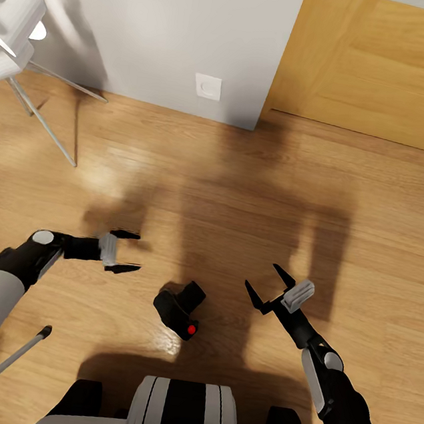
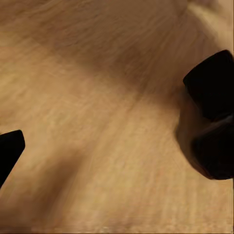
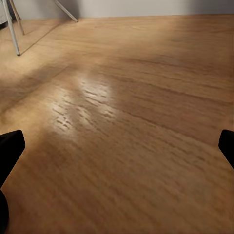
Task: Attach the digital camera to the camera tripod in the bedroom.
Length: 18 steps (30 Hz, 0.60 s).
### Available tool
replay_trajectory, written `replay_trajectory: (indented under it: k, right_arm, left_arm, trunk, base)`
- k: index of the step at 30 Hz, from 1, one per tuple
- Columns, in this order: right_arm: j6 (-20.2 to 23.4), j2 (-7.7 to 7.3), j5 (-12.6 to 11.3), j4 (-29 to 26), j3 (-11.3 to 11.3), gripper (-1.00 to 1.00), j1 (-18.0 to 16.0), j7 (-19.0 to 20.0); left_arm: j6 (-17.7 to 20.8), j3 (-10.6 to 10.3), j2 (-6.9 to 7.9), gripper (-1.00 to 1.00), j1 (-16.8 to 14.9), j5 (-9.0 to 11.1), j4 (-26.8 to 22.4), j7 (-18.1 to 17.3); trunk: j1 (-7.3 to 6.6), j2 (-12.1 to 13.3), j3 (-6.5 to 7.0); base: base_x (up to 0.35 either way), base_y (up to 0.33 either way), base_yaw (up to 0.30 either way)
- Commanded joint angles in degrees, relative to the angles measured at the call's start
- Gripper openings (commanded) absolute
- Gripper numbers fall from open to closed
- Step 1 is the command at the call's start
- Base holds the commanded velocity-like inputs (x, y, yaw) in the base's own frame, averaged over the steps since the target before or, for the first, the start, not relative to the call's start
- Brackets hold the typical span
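Warm, uneven light falls across the wood floor (image 1: 178,167); a broad dark shadow (soft-edged) spreads through the centre of the head view, up to the white wall (image 1: 164,23) and the door (image 1: 380,67). A pale glare patch sits left of centre in the right wrist view; a smaller sheen lies beside the camera (image 1: 178,308). The left wrist view is blurred, its grain smeared; the camera there is a featureless black shape.

1 digital camera (image 1: 179,308), 1 wall socket (image 1: 207,86), 1 door (image 1: 387,68), 2 grippers
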Motion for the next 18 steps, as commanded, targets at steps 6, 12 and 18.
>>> replay_trajectory:
  k: [6, 12, 18]
  right_arm:
    - [0.1, 0.00, -0.5, 0.3, 0.0, 1.00, -0.1, 0.5]
    - [0.1, 0.00, -0.5, 0.4, 0.0, 1.00, 0.0, 0.5]
    - [0.1, 0.00, -0.5, 0.9, 0.0, 1.00, 0.0, 0.5]
  left_arm:
    - [-3.7, -6.3, -0.10, 1.00, 0.0, -10.8, 0.0, 3.9]
    - [-4.7, -7.7, -0.08, 1.00, 0.0, -13.2, -0.2, 4.1]
    - [-7.7, -9.1, -0.11, 1.00, 0.0, -13.8, -0.3, 3.4]
  trunk:
    - [-0.01, 0.0, -0.02]
    - [-0.01, 0.0, -0.02]
    - [-0.01, 0.0, -0.02]
  base:
    - [0.000, 0.000, 0.000]
    - [0.000, 0.000, 0.000]
    - [0.000, 0.000, 0.000]
